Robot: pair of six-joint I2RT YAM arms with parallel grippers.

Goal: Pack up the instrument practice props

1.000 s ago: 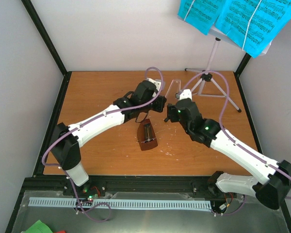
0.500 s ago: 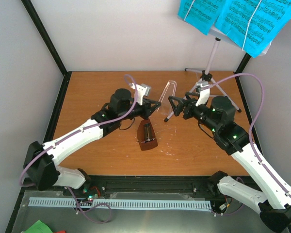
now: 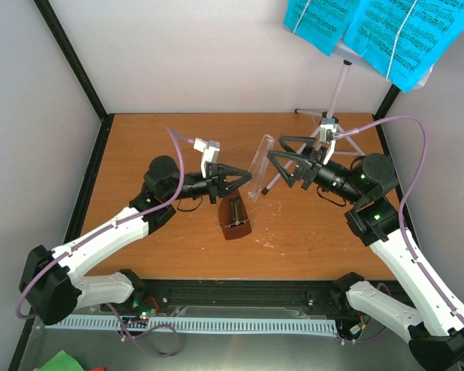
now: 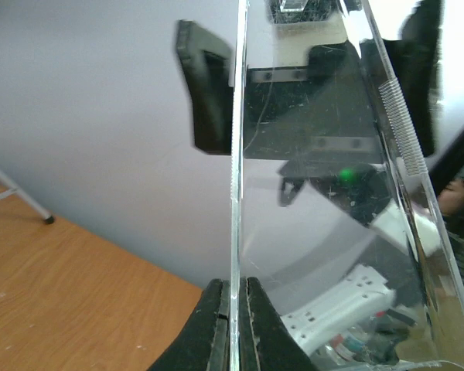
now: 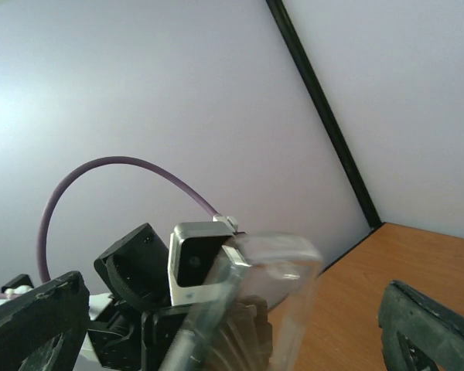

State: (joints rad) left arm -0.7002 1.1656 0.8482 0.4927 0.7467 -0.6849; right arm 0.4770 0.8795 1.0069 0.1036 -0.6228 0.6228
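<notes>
The dark red-brown metronome [image 3: 234,219] lies on the wooden table [image 3: 139,147] without its cover. My left gripper [image 3: 243,179] is shut on the edge of the clear cover [image 3: 258,164] and holds it tilted in the air above the table. In the left wrist view the fingers [image 4: 209,328] pinch the cover's wall [image 4: 309,193]. My right gripper [image 3: 279,157] is open, facing the cover from the right, its fingers [image 5: 39,321] either side of it [image 5: 282,286] without touching. The silver tripod music stand [image 3: 331,117] stands at the back right, with cyan sheet-music pages [image 3: 387,31] on it.
A black frame post [image 3: 69,54] rises at the back left, another [image 3: 390,97] at the back right. The stand's legs [image 3: 367,158] spread over the table behind my right arm. A white cable duct [image 3: 185,325] runs along the near edge.
My left arm has drawn back to the left and lifted the clear cover. My right arm has risen, its open gripper now facing the cover.
</notes>
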